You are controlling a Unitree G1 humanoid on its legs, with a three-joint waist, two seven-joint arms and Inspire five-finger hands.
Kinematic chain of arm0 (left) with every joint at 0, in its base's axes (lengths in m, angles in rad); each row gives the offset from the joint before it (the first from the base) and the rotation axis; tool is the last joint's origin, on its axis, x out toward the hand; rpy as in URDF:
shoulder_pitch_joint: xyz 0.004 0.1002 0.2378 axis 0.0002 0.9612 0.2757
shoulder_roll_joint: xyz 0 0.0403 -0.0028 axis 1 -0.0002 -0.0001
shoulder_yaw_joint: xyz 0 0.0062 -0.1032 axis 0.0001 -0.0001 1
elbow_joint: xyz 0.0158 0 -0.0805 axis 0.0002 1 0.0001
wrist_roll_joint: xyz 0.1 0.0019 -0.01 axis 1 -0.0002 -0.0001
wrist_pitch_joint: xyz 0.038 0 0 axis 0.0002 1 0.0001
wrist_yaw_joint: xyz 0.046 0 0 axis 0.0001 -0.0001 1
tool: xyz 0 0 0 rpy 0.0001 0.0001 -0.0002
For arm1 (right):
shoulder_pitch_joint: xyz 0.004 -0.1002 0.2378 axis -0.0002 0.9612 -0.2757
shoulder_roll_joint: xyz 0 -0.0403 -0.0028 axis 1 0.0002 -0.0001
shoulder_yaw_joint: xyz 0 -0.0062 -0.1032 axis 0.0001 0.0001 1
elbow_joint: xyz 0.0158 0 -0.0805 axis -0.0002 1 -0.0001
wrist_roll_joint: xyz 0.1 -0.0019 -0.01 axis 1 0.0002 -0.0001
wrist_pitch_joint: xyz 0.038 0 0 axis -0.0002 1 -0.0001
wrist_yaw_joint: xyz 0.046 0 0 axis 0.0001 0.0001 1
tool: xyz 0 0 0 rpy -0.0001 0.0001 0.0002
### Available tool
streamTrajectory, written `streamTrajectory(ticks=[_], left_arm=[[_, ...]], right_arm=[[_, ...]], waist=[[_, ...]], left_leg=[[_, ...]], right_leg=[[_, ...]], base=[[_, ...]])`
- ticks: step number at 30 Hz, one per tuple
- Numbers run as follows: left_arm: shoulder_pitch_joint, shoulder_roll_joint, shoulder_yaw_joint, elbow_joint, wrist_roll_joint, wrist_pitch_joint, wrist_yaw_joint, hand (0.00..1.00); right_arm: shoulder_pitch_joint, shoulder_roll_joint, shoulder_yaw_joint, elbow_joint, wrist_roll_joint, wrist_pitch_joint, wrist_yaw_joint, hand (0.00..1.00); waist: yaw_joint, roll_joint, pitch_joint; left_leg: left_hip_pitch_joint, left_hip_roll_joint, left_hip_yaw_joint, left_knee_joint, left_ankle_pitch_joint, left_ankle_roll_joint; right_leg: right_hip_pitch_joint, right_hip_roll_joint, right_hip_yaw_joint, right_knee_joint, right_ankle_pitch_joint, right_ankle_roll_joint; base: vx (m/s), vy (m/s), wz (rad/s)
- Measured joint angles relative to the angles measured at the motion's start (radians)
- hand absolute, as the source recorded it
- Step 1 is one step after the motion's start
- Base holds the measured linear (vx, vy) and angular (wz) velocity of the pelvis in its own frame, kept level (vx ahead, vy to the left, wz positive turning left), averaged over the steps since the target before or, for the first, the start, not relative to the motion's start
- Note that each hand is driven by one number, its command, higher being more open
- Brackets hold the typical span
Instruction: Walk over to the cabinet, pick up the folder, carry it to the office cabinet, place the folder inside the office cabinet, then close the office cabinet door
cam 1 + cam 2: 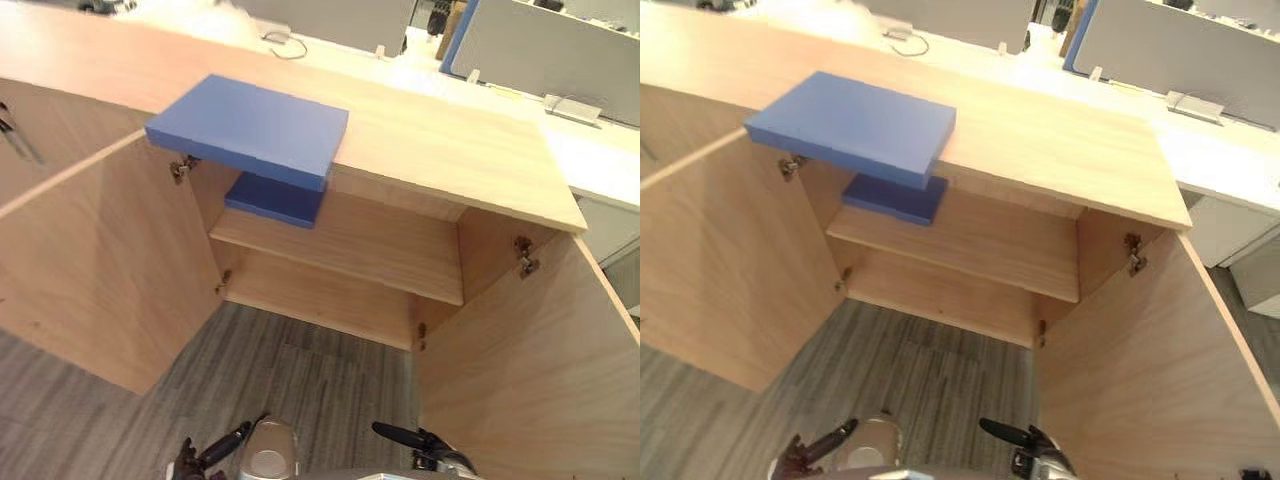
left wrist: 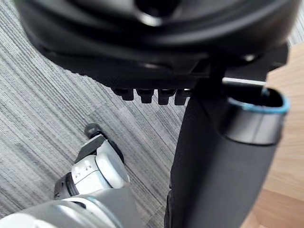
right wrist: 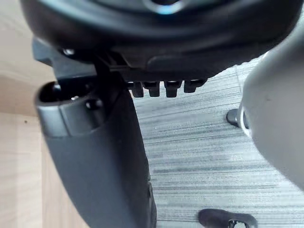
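Grey striped carpet [image 1: 300,370] covers the floor in front of a low wooden cabinet [image 1: 450,150], and both doors of this cabinet stand wide open. One blue folder [image 1: 250,125] lies flat on the top of the cabinet, near its left end, and its whole front side hangs out over the front edge. Directly under it, inside the cabinet, a second blue folder-like thing [image 1: 275,200] rests on the left part of the shelf [image 1: 370,250]. The left door [image 1: 100,260] and the right door [image 1: 530,370] swing out toward the carpet. Behind the cabinet are a white desk [image 1: 600,170] and grey partitions [image 1: 540,45]. The left hand [image 1: 212,450] and the right hand [image 1: 415,442] hang low over the carpet before the cabinet, well apart from the folder, with loosely straight fingers and nothing held.
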Motion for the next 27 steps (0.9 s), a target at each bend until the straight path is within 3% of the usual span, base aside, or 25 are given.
streamTrajectory(ticks=[3,6,7,9,10,11,12,13,14,15,16,17,19,20,21,24,27], left_arm=[[-0.003,-0.004,0.004,0.011,0.001,-0.001,0.000,1.00],[0.005,-0.020,0.004,0.046,0.000,0.000,-0.002,1.00],[0.013,-0.025,0.006,0.052,0.000,0.000,-0.001,1.00],[0.021,-0.020,0.005,0.055,0.001,0.000,0.002,1.00],[0.037,-0.015,0.004,0.057,0.001,0.001,0.002,1.00],[0.057,-0.004,0.002,0.057,0.003,0.009,0.000,1.00],[0.062,0.001,0.002,0.058,0.005,0.013,-0.002,1.00],[0.080,0.005,0.000,0.058,0.013,0.021,-0.006,1.00],[0.083,0.008,-0.001,0.058,0.015,0.024,-0.009,1.00],[0.084,0.012,-0.001,0.066,0.016,0.028,-0.013,1.00],[0.082,0.013,-0.001,0.071,0.016,0.031,-0.012,1.00],[0.077,0.013,-0.005,0.076,0.015,0.035,-0.013,1.00],[0.075,0.012,-0.019,0.082,0.016,0.035,-0.015,1.00],[0.074,0.012,-0.024,0.091,0.022,0.035,-0.027,1.00],[0.070,-0.003,-0.023,0.093,0.023,0.034,-0.035,1.00],[0.071,-0.023,-0.024,0.091,0.031,0.033,-0.035,1.00],[0.078,-0.026,-0.024,0.091,0.031,0.032,-0.042,1.00]], right_arm=[[-0.001,0.022,-0.014,-0.041,0.000,-0.009,0.011,1.00],[0.030,0.000,-0.060,-0.036,-0.001,-0.007,0.023,1.00],[0.038,-0.026,-0.075,-0.030,-0.008,0.005,0.028,1.00],[0.037,-0.038,-0.089,-0.031,-0.008,0.000,0.032,1.00],[0.034,-0.046,-0.088,-0.034,-0.013,-0.001,0.032,1.00],[0.034,-0.050,-0.085,-0.034,-0.028,-0.001,0.034,1.00],[0.034,-0.049,-0.083,-0.031,-0.028,-0.001,0.034,1.00],[0.033,-0.050,-0.056,-0.029,-0.028,-0.003,0.035,1.00],[0.032,-0.049,-0.044,-0.029,-0.028,-0.005,0.037,1.00],[0.022,-0.048,-0.033,-0.021,-0.030,-0.007,0.042,1.00],[0.015,-0.049,-0.024,-0.021,-0.030,-0.008,0.043,1.00],[0.002,-0.045,0.005,-0.021,-0.030,-0.008,0.046,1.00],[0.000,-0.039,0.040,-0.022,-0.030,-0.010,0.049,1.00],[0.004,-0.033,0.042,-0.021,-0.030,-0.010,0.051,1.00],[0.014,-0.032,0.041,-0.024,-0.036,-0.006,0.050,1.00],[0.028,-0.031,0.060,-0.049,-0.068,-0.004,0.049,1.00],[0.034,-0.028,0.068,-0.051,-0.068,0.006,0.049,1.00]], waist=[[-0.001,0.007,-0.011],[-0.004,0.054,-0.032],[-0.004,0.059,-0.037],[-0.009,0.055,-0.034],[-0.017,0.052,-0.031],[-0.021,0.057,-0.027],[-0.022,0.054,-0.029],[-0.022,0.050,-0.030],[-0.022,0.047,-0.028],[-0.020,0.048,-0.027],[-0.020,0.050,-0.026],[-0.021,0.059,-0.021],[-0.023,0.057,-0.019],[-0.022,0.047,-0.020],[-0.018,0.057,-0.033],[-0.018,0.084,-0.049],[-0.018,0.091,-0.066]], left_leg=[[0.039,-0.049,0.013,0.027,-0.013,0.011],[0.119,-0.077,0.008,-0.038,-0.050,0.056],[0.161,-0.102,0.032,-0.088,-0.060,0.075],[0.186,-0.124,0.049,-0.096,-0.064,0.086],[0.214,-0.134,0.064,-0.093,-0.074,0.100],[0.246,-0.134,0.073,-0.089,-0.084,0.116],[0.259,-0.131,0.076,-0.087,-0.089,0.120],[0.273,-0.122,0.082,-0.081,-0.101,0.125],[0.274,-0.116,0.083,-0.081,-0.103,0.128],[0.271,-0.097,0.083,-0.082,-0.107,0.132],[0.271,-0.084,0.083,-0.088,-0.107,0.132],[0.279,-0.051,0.080,-0.110,-0.103,0.127],[0.292,-0.039,0.075,-0.125,-0.098,0.114],[0.299,-0.055,0.063,-0.134,-0.102,0.099],[0.297,-0.046,0.057,-0.151,-0.102,0.089],[0.298,-0.007,0.044,-0.224,-0.070,0.055],[0.302,0.023,0.041,-0.277,-0.051,0.035]], right_leg=[[0.020,-0.054,0.027,0.004,0.033,0.027],[-0.010,-0.118,0.065,0.114,0.029,0.027],[-0.077,-0.189,0.079,0.272,0.008,-0.013],[-0.119,-0.253,0.068,0.394,0.002,-0.090],[-0.144,-0.302,0.043,0.495,0.017,-0.194],[-0.144,-0.334,0.015,0.557,0.053,-0.243],[-0.142,-0.342,0.007,0.573,0.070,-0.246],[-0.144,-0.351,-0.002,0.601,0.110,-0.213],[-0.148,-0.349,-0.001,0.607,0.119,-0.197],[-0.170,-0.325,0.008,0.622,0.074,-0.138],[-0.189,-0.298,0.019,0.621,0.040,-0.104],[-0.219,-0.208,0.031,0.562,-0.032,-0.053],[-0.225,-0.128,0.031,0.424,-0.037,-0.045],[-0.200,-0.113,0.001,0.331,-0.029,-0.048],[-0.176,-0.093,-0.015,0.264,-0.042,-0.029],[-0.172,-0.034,-0.042,0.174,-0.018,-0.040],[-0.158,0.019,-0.055,0.093,0.006,-0.055]], base=[[0.19,0.147,-0.35],[0.09,0.176,-0.46],[0.05,0.181,-0.48],[0.02,0.116,-0.31],[0.03,0.143,-0.23],[0.03,0.114,-0.22],[0.06,0.109,-0.20],[0.04,0.042,-0.13],[0.05,0.031,-0.17],[0.02,-0.027,-0.13],[0.01,-0.096,-0.15],[-0.01,-0.113,-0.07],[-0.01,-0.169,0.11],[0.02,-0.222,0.22],[0.04,-0.203,0.19],[0.09,-0.215,0.10],[0.11,-0.145,-0.02]])
